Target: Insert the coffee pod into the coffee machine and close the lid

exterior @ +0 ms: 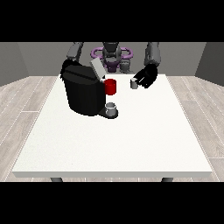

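Robot hand (146,76) at view's right, fingers curled

The black machine (83,94) stood on the table with its grey lid (96,68) tilted open; the small grey pod (134,83) lay to its right, well apart.

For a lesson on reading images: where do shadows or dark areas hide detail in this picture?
Front view: the black box-shaped coffee machine is so dark its surface shows little detail; the black robot hand at the view's right blends into one shape beside the small grey coffee pod; the large white table is evenly lit, with only faint shadows.
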You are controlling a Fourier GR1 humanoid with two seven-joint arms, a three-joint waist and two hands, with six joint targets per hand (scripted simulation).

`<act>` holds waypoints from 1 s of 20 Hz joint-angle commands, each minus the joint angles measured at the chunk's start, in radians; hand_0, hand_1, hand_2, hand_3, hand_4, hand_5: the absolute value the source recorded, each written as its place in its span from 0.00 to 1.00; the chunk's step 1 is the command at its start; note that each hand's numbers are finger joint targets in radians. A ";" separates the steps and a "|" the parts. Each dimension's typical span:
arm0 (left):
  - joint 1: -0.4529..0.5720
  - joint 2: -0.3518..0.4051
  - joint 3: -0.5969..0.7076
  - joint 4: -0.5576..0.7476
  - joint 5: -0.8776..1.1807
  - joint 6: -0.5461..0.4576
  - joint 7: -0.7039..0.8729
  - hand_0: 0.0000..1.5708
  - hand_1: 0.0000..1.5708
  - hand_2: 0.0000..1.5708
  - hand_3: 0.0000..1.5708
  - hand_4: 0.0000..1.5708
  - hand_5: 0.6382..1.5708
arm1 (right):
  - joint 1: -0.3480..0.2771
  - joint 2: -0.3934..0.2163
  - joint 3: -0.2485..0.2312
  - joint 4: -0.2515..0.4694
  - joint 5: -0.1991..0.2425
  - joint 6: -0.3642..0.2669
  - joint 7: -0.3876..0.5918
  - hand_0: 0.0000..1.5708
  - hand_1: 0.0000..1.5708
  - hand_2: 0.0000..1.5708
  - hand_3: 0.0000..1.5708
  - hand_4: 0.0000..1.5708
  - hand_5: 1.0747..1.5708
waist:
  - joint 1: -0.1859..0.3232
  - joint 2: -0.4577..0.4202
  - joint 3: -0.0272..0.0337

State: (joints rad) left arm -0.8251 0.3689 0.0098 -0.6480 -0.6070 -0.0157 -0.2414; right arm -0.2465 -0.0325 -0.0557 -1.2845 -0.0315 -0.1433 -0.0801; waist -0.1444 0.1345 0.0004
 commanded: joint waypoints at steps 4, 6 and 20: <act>-0.074 0.024 0.029 -0.033 0.011 -0.069 0.013 0.79 0.79 0.84 0.82 0.36 1.00 | 0.009 -0.007 -0.010 0.042 -0.026 0.053 -0.081 0.00 0.00 0.00 0.00 0.31 1.00 | -0.021 0.011 -0.0001; -0.052 0.034 0.030 -0.007 -0.001 -0.076 0.032 0.80 0.80 0.85 0.82 0.35 1.00 | 0.010 -0.007 0.026 -0.049 -0.014 0.032 0.081 0.00 0.00 0.00 0.00 0.30 1.00 | -0.051 -0.064 -0.0007; -0.261 0.082 0.094 -0.013 0.013 -0.127 0.104 0.80 0.80 0.84 0.80 0.31 1.00 | -0.006 0.020 0.057 -0.061 0.020 -0.010 0.008 0.00 0.00 0.00 0.00 0.32 1.00 | -0.128 0.032 -0.0002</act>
State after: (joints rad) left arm -1.0685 0.4645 0.1100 -0.6564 -0.5860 -0.1341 -0.1482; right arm -0.2741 -0.0197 -0.0022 -1.3420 -0.0190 -0.1424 -0.0721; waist -0.2583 0.1707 0.0000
